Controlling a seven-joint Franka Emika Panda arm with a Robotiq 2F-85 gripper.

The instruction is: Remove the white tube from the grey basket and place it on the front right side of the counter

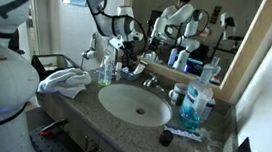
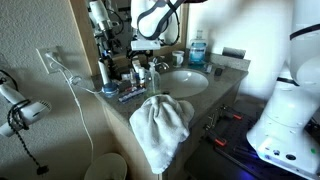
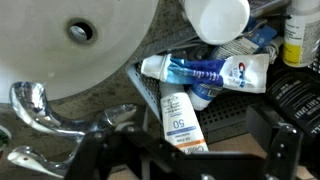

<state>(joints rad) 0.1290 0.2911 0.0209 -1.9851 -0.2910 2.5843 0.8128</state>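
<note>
In the wrist view the white tube, printed with a blue "50" label, lies in the grey mesh basket with its lower end toward me. A white, blue and red toothpaste tube lies across it. My gripper is open just above the basket, with its black fingers on either side of the white tube's lower end and not touching it. In both exterior views my gripper hangs over the cluttered back corner of the speckled counter. The tube is too small to make out there.
The oval white sink and chrome faucet are next to the basket. A white towel hangs over the counter edge. A clear bottle of blue liquid stands at the counter's other end. Bottles crowd the basket.
</note>
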